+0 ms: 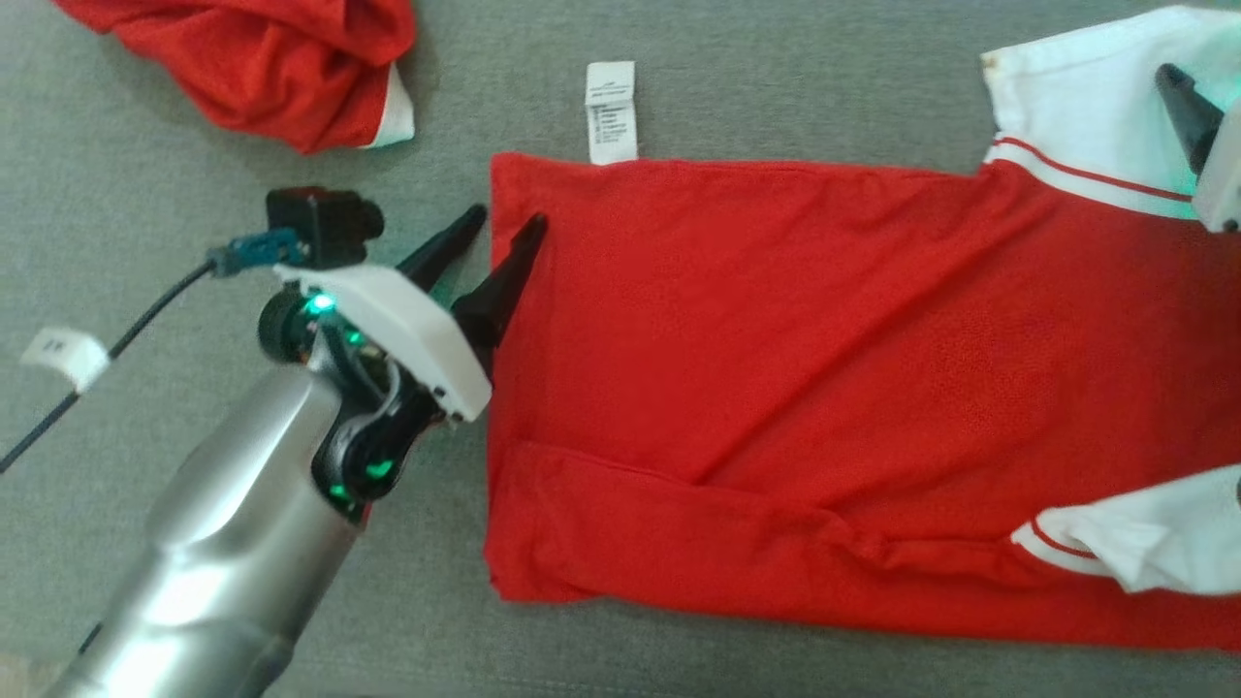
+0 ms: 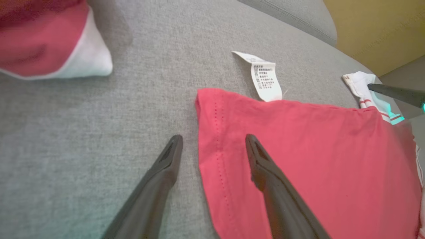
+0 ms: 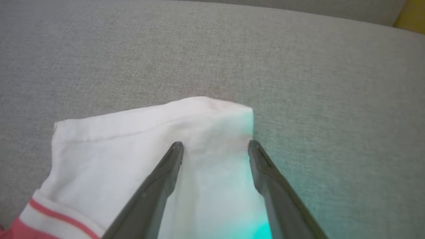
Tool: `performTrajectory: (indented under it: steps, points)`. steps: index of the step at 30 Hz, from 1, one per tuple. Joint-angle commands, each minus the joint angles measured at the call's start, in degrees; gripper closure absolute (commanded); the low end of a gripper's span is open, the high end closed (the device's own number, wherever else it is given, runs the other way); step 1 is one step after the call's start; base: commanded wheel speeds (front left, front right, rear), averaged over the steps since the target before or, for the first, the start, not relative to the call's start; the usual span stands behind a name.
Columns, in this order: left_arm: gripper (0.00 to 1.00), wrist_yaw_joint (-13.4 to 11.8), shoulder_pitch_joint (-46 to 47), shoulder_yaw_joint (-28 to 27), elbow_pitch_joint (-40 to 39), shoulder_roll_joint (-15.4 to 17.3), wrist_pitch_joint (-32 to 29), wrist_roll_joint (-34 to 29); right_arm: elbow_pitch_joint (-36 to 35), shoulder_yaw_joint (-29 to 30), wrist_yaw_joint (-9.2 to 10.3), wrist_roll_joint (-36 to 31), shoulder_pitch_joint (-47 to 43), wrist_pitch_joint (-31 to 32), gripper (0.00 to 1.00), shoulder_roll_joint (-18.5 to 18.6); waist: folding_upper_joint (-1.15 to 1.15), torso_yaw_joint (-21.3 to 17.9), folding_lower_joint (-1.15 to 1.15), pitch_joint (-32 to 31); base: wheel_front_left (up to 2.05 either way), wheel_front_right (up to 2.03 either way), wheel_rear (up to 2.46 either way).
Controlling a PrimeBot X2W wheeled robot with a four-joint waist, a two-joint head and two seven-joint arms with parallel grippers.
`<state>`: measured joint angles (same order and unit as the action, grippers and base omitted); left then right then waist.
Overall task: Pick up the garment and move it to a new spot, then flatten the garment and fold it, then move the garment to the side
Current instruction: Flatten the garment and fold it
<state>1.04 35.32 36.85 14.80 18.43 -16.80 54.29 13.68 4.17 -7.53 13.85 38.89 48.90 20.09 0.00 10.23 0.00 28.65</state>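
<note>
Shirt [image 1: 824, 368] lies spread on couch [image 1: 776, 87]; left gripper [image 1: 507, 215] wide astride its left hem [image 2: 215, 132], right gripper [image 3: 215, 143] wide over far sleeve [image 3: 116, 156].

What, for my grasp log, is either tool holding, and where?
Nothing: left tool open astride the edge of the red garment, right tool open over its white sleeve.

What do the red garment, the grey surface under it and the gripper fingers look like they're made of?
Red garment: soft matte knit, probably cotton-type jersey; fine texture, stitched hem, soft creases.
Grey surface: matte woven upholstery fabric; visible weave, a seam.
Left gripper's fingers: dark, smooth, semi-matte, likely moulded plastic; can't rule out coated metal.
</note>
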Motion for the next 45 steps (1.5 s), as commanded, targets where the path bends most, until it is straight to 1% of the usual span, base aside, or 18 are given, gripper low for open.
performTrajectory:
  steps: [1,6,9,16,21,22,23,26,29,31,34,37,38,39,43,45]
  points:
    - [0.0,0.8,1.9,-0.8,1.7,0.6,-0.4,-0.7,-0.1,-0.6,0.04,-1.0,1.9,-1.0,0.0,0.1,0.0,0.9,0.0,0.8,0.0,0.0,0.0]
    - [0.0,3.3,3.9,0.4,5.6,-1.1,-0.2,-0.4,5.0,-0.5,0.04,-2.7,4.7,-3.3,0.0,0.0,0.0,0.9,0.0,0.9,0.0,0.0,0.0]
    - [0.0,4.2,5.1,0.9,6.6,-1.6,-0.4,-0.1,7.0,-0.4,0.04,-3.1,6.1,-3.5,0.0,-0.2,0.0,0.7,0.0,1.4,0.0,0.0,0.0]
    - [0.0,5.3,6.7,1.8,7.7,-1.9,-0.8,0.6,9.2,-2.4,0.04,-2.3,7.6,-3.6,0.0,-0.7,0.0,0.1,0.0,1.6,0.0,0.0,0.0]
    - [0.01,5.7,7.3,2.9,8.2,-1.8,-1.7,0.9,10.2,-4.4,0.04,-0.4,7.7,-3.4,0.0,-1.9,0.0,-0.2,0.0,1.6,0.0,0.0,0.0]
    - [0.77,5.8,7.4,3.1,8.1,-1.9,-1.8,1.1,10.4,-4.8,0.04,0.2,7.7,-3.7,0.75,-2.1,0.0,-0.3,0.0,1.5,0.0,0.0,0.0]
    - [1.0,5.9,7.4,3.0,8.1,-1.9,-1.6,1.4,10.4,-5.0,0.04,0.5,7.8,-4.6,1.0,-2.2,0.0,-0.3,0.0,1.4,0.0,0.0,0.0]
    - [1.0,6.0,7.8,2.5,7.4,-1.5,0.2,1.3,10.8,-3.8,0.04,0.7,9.2,-9.0,1.0,-3.0,0.0,-0.8,0.0,0.9,0.0,0.0,0.0]
    - [1.0,6.0,7.7,0.7,6.2,-0.7,3.1,1.6,11.3,-1.0,0.04,1.4,11.5,-13.4,1.0,-4.3,0.0,-1.7,0.0,-0.1,0.0,0.0,0.0]
    - [1.0,5.8,7.2,-0.8,4.7,0.1,4.8,2.1,11.1,0.4,0.04,2.2,12.5,-14.6,1.0,-4.7,0.0,-2.5,0.0,-0.9,0.0,0.0,0.0]
    - [1.0,5.1,5.4,-2.7,1.2,1.8,6.6,2.7,9.0,-0.3,0.04,3.7,11.9,-14.4,1.0,-4.1,0.0,-3.9,0.0,-2.0,0.0,0.0,0.0]
    - [1.0,4.0,2.1,-4.1,-3.3,3.7,7.9,3.3,4.8,-2.4,0.04,6.0,7.9,-13.7,1.0,-2.5,0.0,-5.7,0.0,-3.5,0.0,0.0,0.0]
    - [1.0,4.0,2.1,-4.1,-3.3,3.7,7.9,3.3,4.8,-2.4,0.04,6.0,7.9,-13.7,1.0,-2.5,0.0,-5.7,0.0,-3.5,0.0,0.0,0.0]
    - [1.0,3.4,0.6,-4.5,-5.1,4.3,8.5,3.5,3.0,-2.8,0.04,7.0,5.9,-13.4,1.0,-2.1,0.0,-6.2,0.0,-4.1,0.0,0.0,0.0]
    - [1.0,0.6,-7.8,-6.7,-12.8,7.0,11.1,4.9,-5.8,-5.0,0.04,10.9,-4.5,-12.3,1.0,-0.4,0.0,-8.7,0.0,-6.8,0.0,0.0,0.0]
    - [1.0,-1.1,-12.9,-7.7,-16.7,8.3,12.4,5.7,-10.2,-4.9,0.04,12.3,-10.2,-11.6,1.0,0.1,0.0,-9.7,0.0,-8.1,0.0,0.0,0.0]
